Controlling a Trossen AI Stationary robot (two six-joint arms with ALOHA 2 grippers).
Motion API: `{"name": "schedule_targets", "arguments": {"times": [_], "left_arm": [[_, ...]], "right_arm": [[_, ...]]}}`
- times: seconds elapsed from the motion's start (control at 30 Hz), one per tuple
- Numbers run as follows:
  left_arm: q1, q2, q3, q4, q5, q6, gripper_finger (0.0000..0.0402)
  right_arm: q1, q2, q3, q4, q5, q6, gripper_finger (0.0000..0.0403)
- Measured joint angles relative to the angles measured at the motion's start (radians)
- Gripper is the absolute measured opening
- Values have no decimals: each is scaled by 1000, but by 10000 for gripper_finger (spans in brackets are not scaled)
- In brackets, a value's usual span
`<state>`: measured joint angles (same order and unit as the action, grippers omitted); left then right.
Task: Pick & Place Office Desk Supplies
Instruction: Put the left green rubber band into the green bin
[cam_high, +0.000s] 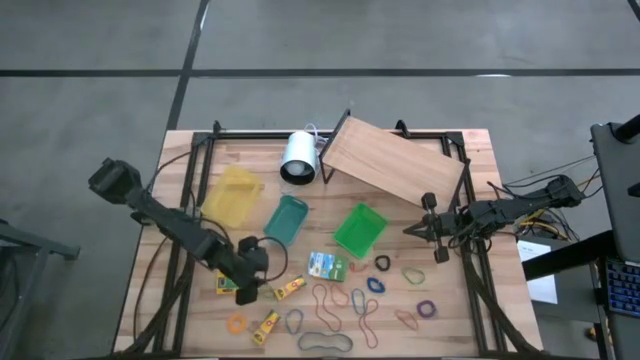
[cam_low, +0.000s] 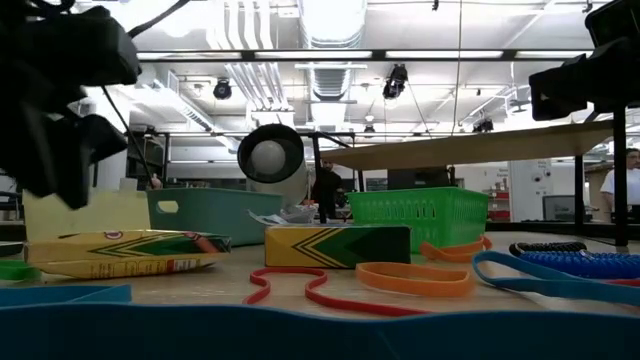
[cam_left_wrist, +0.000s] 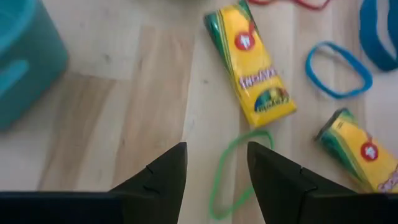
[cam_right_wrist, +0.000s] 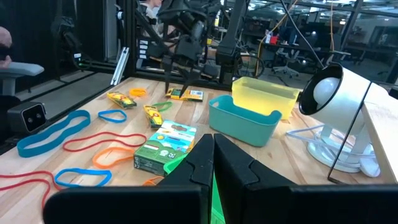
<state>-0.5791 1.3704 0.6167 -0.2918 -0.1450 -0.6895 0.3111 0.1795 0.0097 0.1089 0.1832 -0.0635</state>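
Plainly, the biggest risk sits with the crowded worktop (cam_high: 190, 160) itself: the supplies lie packed across the lower middle of the high view, in front of three bins, the yellow bin (cam_high: 232, 193), the teal bin (cam_high: 286, 218) and the green basket (cam_high: 359, 229), so any sweep of the left arm could shove neighbours out of place. The left gripper (cam_left_wrist: 214, 165) hovers low at the lower left of the high view with its fingers spread and nothing between them, right over a thin green rubber band (cam_left_wrist: 236, 171); that loop lies flat on the wood, so the fingertips may well scrape over it or only catch one strand and let it spring away. Just beside it lies a yellow crayon box (cam_left_wrist: 252, 62), with a second crayon box (cam_left_wrist: 364, 149) and a blue rubber band (cam_left_wrist: 337, 70) nearby, and a slightly off descent could nudge the box or pinch it instead. The right gripper (cam_right_wrist: 213, 163) waits at the right of the high view, fingers pressed together, well apart from the green-and-white packet (cam_high: 327, 265).
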Motion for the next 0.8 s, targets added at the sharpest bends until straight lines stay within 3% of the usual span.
{"name": "schedule_targets", "arguments": {"times": [0.33,0.8], "left_arm": [[-81,65,0,-24,-3,34,173],[-83,101,0,-10,-51,61,173]], "right_arm": [[0,0,0,0,0,0,8],[0,0,0,0,0,0,8]]}}
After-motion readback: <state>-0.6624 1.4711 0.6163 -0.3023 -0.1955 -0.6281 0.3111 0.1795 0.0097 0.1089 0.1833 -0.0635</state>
